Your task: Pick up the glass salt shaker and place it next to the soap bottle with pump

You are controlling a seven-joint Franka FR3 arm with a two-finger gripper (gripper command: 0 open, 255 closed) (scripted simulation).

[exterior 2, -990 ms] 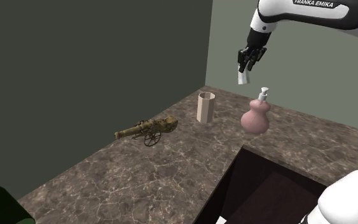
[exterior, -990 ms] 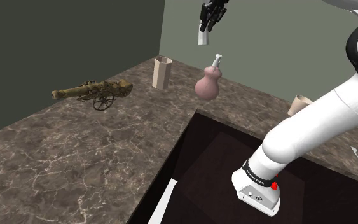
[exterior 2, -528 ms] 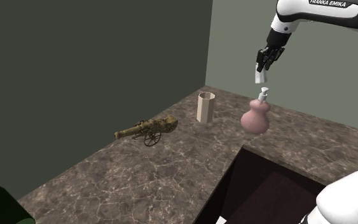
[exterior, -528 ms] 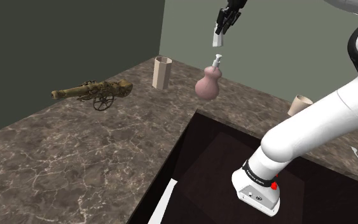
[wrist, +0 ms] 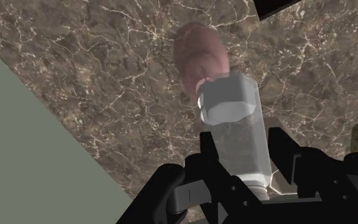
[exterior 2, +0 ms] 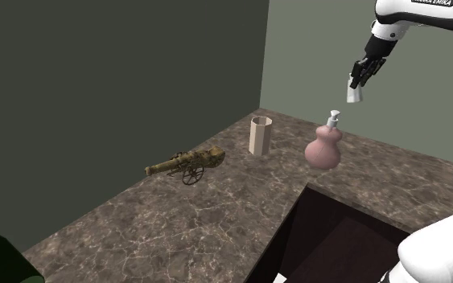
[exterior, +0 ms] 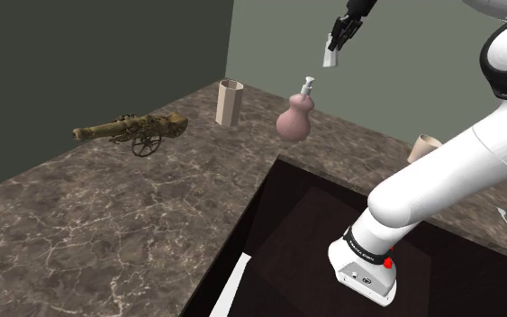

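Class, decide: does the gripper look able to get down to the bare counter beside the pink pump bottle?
Probably yes: the gripper, clasping the shaker, hangs above the pump bottle, and the counter beside it looks bare.

A stone counter (exterior: 107, 216), brown with pale veins like marble, runs along two walls. It wraps around a deep, dark brown recess (exterior: 301, 239) sunk into it (what the recess is cannot be told). The dark wall (exterior: 80, 54) on the shoulder view's left is a deep grey-green. The pale wall (exterior: 404, 90) at the back is a lighter grey-green. The two meet in a straight corner above the counter's far end. The light is soft and even.
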